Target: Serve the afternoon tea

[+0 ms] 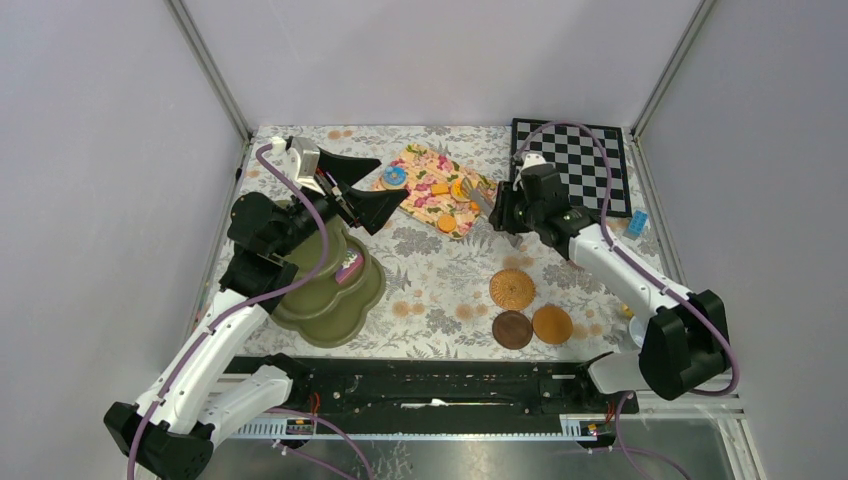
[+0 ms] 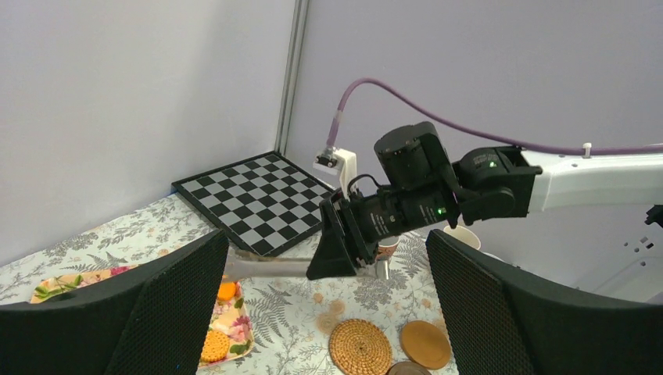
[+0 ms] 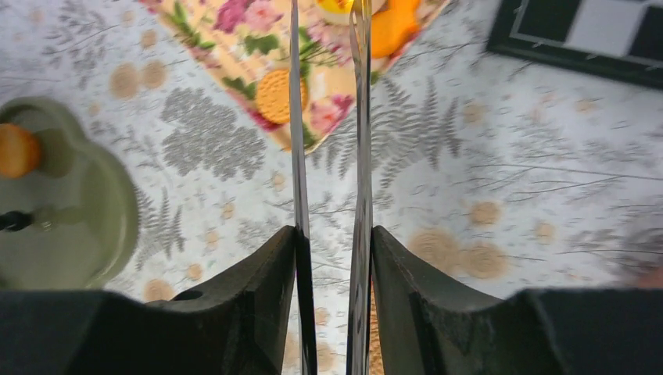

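The tea things are spread over a fern-printed tablecloth [image 1: 440,270]. At the left stands the stand [image 1: 335,312], matt olive green with scalloped, clover-like tiers. One round orange piece [image 3: 16,150] sits on a tier, and the left arm hangs over the top of it.

Toward the back lies a square floral tray [image 1: 422,202], set cornerwise, glossy with pink and green blooms. It holds small biscuits: a blue-ringed doughnut [image 1: 395,175] near its left corner and a flat orange round [image 1: 447,223] near its front corner, with a few more orange and yellow bits between them.

Near the front right are three round coasters close together. One is woven straw [image 1: 512,289], one dark brown [image 1: 512,329] and one smooth tan [image 1: 552,324]. A pale mug [image 2: 463,234] peeps out from behind the right arm.

The right gripper [image 3: 332,234] is clamped on a pair of tongs [image 3: 295,117]. Its black fingers press the two thin, shiny metal blades, which reach out over the tray's right side.

The left gripper [image 1: 390,180] stands wide apart with nothing between its fingers, raised just left of the tray.

A black-and-white chessboard [image 1: 575,165] lies flat in the far right corner.
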### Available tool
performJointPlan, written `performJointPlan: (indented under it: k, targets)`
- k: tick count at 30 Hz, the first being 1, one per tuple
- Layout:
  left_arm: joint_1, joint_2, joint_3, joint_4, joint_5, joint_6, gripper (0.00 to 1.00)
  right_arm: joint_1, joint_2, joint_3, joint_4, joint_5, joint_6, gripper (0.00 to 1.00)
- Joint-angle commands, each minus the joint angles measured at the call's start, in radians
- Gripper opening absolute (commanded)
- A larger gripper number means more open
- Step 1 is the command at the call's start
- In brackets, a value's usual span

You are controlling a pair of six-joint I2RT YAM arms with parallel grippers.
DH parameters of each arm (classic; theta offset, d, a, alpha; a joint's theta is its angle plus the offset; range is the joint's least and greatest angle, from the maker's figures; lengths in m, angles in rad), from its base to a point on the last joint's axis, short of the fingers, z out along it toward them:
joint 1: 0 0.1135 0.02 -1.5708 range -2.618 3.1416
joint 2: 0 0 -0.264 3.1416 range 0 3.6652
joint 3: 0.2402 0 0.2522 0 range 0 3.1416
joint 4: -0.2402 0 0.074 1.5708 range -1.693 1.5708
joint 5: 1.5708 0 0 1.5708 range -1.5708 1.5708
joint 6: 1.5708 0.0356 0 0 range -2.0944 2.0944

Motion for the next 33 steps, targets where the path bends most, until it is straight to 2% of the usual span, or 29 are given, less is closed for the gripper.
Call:
performJointPlan:
  k: [1, 15, 33]
  targets:
    - [-0.006, -0.007, 0.009, 0.055, 0.021, -0.006, 0.99, -0.007, 0.028, 0.145, -0.14, 0.198, -0.145, 0.46]
    - [-0.007, -0.004, 0.009, 0.051, 0.017, -0.002, 0.99, -0.007, 0.207, 0.323, -0.193, 0.149, -0.247, 0.5]
    - [-0.006, 0.003, 0.009, 0.055, 0.022, -0.007, 0.99, -0.006, 0.282, 0.369, -0.192, 0.065, -0.248, 0.56]
